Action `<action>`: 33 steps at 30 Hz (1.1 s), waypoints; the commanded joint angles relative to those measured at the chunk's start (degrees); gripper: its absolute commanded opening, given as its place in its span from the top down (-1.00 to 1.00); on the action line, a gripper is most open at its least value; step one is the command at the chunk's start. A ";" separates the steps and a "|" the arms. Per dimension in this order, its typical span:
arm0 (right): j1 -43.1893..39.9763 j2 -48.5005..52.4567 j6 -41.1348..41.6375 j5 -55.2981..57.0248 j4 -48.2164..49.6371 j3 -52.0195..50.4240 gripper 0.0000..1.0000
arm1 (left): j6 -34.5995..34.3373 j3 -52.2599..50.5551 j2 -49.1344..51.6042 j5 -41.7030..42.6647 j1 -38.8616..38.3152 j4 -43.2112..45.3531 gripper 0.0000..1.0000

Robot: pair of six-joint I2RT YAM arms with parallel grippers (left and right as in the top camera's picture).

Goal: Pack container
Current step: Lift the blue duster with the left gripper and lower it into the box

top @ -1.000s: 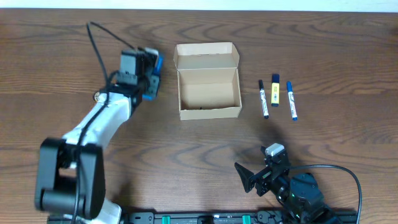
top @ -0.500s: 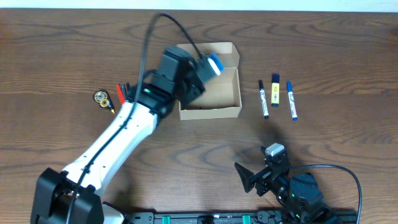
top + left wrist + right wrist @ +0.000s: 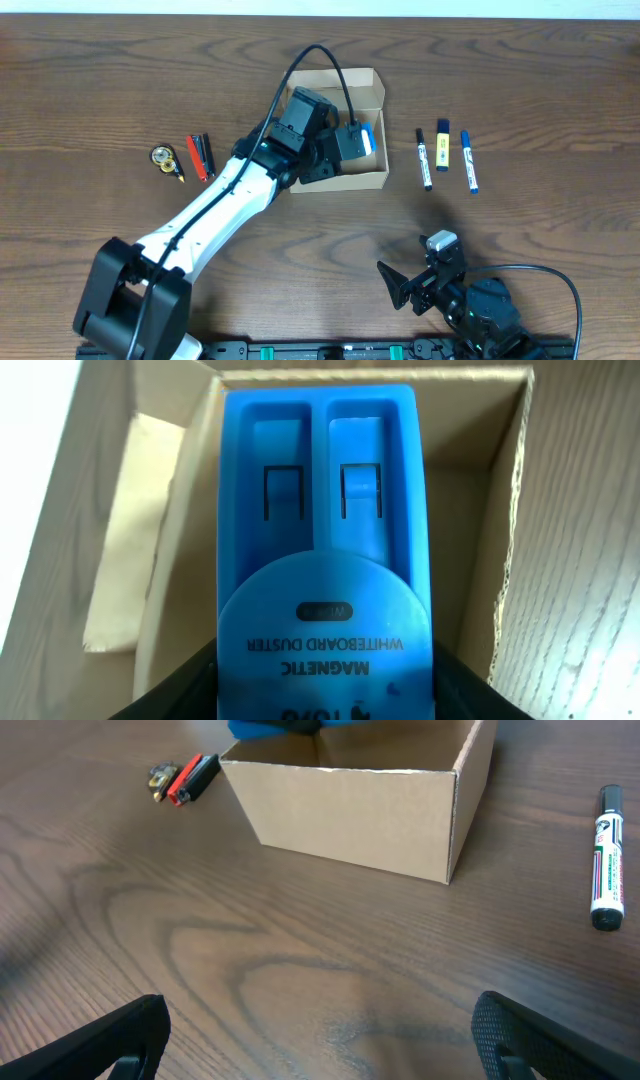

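Mid-desk, nearer the far edge than the near one: a small rectangular tan-brown cardboard box (image 3: 355,181), plain and unmarked, flap lid folded back toward the far edge, inner walls bare. Clamped in the left gripper (image 3: 352,148): a blue plastic magnetic whiteboard duster (image 3: 325,540), over the right half of the opening, partly above the rim. Half a second ago higher, over the back rim by the lid; a second ago out left of the box. By the near edge, the right gripper (image 3: 393,284), fingers spread wide, unmoved. Between box and right edge, apart from both: a black-capped white marker (image 3: 424,158), a short dark-blue and yellow marker (image 3: 442,131), a blue marker (image 3: 468,160). Toward the left edge: red and black pens (image 3: 200,155) beside a small round gold object (image 3: 161,156). Bare brown wooden desk (image 3: 560,70) along the right edge and in front of the box.
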 commanded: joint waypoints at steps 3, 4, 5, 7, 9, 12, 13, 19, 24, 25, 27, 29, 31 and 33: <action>0.44 -0.31 -0.98 0.57 -0.02 -0.22 -0.99 | 4.22 0.76 1.51 1.33 0.11 0.04 0.42; 0.44 -0.31 -0.98 0.57 -0.02 -0.22 -0.99 | 4.66 0.76 1.90 1.33 0.11 0.04 0.43; 0.44 -0.31 -0.98 0.57 -0.02 -0.22 -0.99 | 5.05 0.76 2.25 1.36 0.15 0.04 0.42; 0.44 -0.31 -0.98 0.57 -0.02 -0.22 -0.98 | 5.27 0.76 3.02 1.36 0.20 0.07 0.41; 0.44 -0.31 -0.98 0.57 -0.02 -0.22 -0.98 | 5.27 0.76 3.56 1.29 0.20 0.07 0.39; 0.44 -0.31 -0.98 0.57 -0.02 -0.22 -0.99 | 5.27 0.76 3.96 1.29 0.20 0.00 0.35; 0.44 -0.31 -0.98 0.57 -0.02 -0.22 -0.98 | 5.29 0.76 3.96 1.27 0.22 0.02 0.35; 0.44 -0.31 -0.98 0.57 -0.02 -0.22 -0.98 | 7.21 0.76 3.96 1.36 0.57 0.04 0.31; 0.44 -0.31 -0.98 0.57 -0.02 -0.22 -0.99 | 7.17 0.76 3.96 2.99 0.76 -0.39 0.31; 0.44 -0.31 -0.96 0.57 -0.02 -0.22 -0.99 | 7.17 0.76 3.98 4.04 0.98 -0.39 0.31; 0.44 -0.31 -0.98 0.57 -0.02 -0.22 -0.98 | 7.15 0.76 4.00 5.64 1.46 -0.39 0.31; 0.44 -0.31 -0.98 0.57 -0.02 -0.22 -0.99 | 7.13 0.76 4.15 5.77 2.12 -0.37 0.29; 0.44 -0.31 -0.98 0.57 -0.02 -0.20 -0.99 | 6.88 0.76 4.66 5.73 2.62 -0.42 0.25; 0.44 -0.31 -0.98 0.57 -0.02 -0.22 -0.99 | 6.69 0.81 5.53 5.73 2.99 -0.68 0.21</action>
